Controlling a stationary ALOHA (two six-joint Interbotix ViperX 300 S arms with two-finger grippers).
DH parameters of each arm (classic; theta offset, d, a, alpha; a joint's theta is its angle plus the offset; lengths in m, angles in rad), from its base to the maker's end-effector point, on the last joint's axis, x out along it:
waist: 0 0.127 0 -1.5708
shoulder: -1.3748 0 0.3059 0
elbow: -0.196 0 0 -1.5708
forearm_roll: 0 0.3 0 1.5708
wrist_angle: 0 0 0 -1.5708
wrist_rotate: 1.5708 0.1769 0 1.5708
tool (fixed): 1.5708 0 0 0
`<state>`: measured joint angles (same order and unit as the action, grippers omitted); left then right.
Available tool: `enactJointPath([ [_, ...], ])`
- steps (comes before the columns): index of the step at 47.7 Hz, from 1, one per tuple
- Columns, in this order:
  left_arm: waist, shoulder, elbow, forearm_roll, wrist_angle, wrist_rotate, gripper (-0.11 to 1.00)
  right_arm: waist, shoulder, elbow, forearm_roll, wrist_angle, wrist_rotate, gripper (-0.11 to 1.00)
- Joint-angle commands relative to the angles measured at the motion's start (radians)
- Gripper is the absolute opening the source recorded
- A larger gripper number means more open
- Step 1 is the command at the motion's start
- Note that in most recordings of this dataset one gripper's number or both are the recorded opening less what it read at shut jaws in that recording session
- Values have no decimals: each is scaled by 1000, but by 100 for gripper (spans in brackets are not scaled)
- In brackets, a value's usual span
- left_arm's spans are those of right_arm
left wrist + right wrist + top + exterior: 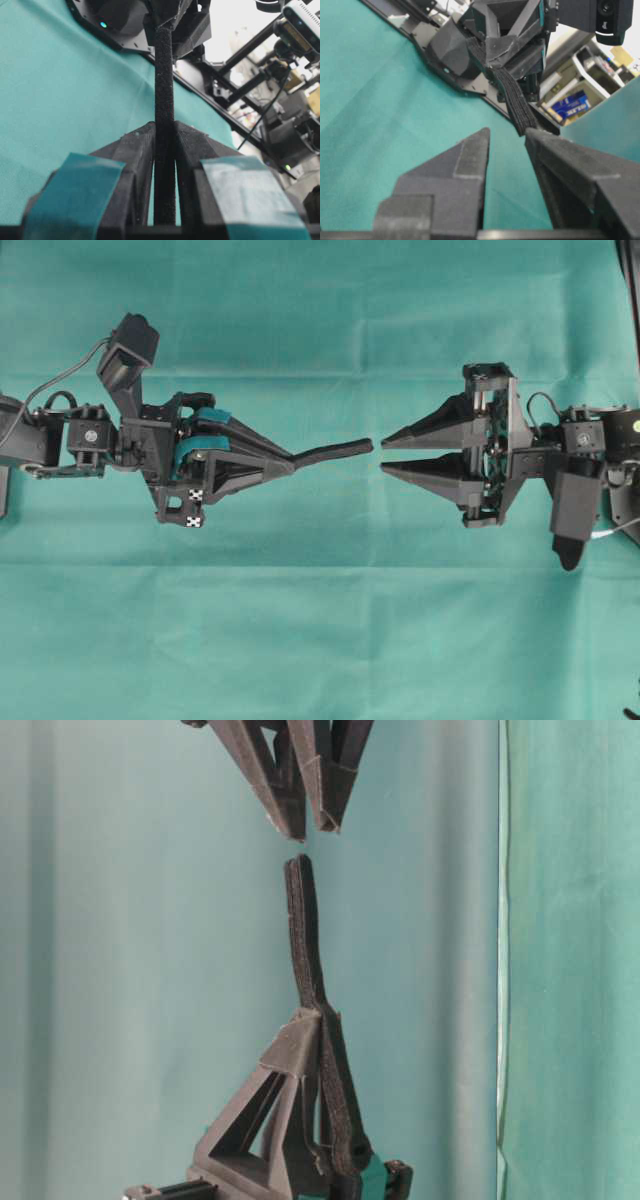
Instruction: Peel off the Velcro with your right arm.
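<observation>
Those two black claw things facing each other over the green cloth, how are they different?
The left gripper wears teal patches and small checkered tags; the right gripper is all black. The left gripper is shut on the Velcro, which sticks out toward the other; the right gripper holds nothing. The left one's jaws are pressed together, while the right one's stand apart with a clear gap. Both have long pointed wedge jaws and hang above the green cloth.

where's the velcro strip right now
In the overhead view the Velcro sits just left of centre, above the green cloth, one end clamped in the left gripper. Its free rounded end points at the open right gripper, just short of it.
</observation>
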<state>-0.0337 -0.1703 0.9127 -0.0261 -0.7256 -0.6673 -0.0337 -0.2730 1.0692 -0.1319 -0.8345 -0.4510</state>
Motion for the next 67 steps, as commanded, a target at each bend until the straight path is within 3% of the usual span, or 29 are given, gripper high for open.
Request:
enactJointPath([
  [1,3,-12,-11,-3,-11,2,10,3,-6,-23,-2,-9,2,7],
  [28,3,-17,-8,-3,-11,2,10,3,44,-69,-6,-11,-3,7],
  [42,5,-18,-8,-3,-11,2,10,3,44,-71,-6,-11,-6,-10],
  [67,3,-17,-12,-3,-11,3,10,21,77,-67,-8,-32,-3,-10],
])
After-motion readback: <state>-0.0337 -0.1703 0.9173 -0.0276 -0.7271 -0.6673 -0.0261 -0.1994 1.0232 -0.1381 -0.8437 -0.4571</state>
